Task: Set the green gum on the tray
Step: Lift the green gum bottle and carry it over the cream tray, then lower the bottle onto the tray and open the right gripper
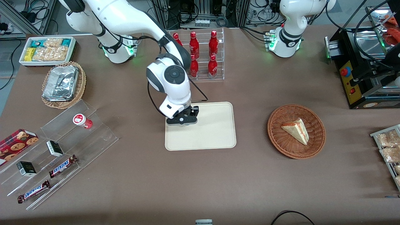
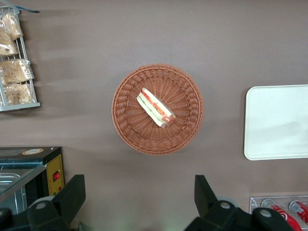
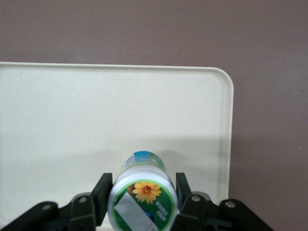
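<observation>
The green gum (image 3: 143, 193), a white bottle with a green-and-white flower lid and a teal lower part, stands between the fingers of my right gripper (image 3: 144, 182). Both fingers touch its sides, so the gripper is shut on it. The bottle is over the cream-beige tray (image 3: 96, 110), near one rounded corner, and its foot is well clear of the tray's surface. In the front view the gripper (image 1: 182, 120) is well above the tray (image 1: 212, 131), at the tray's edge toward the working arm's end. The gripper hides the gum there.
A red-lidded bottle (image 1: 82, 120) lies on a clear stepped stand with Snickers bars (image 1: 62, 166). A rack of red cola bottles (image 1: 203, 53) stands farther from the front camera than the tray. A wicker basket (image 1: 315, 147) holds a sandwich toward the parked arm's end.
</observation>
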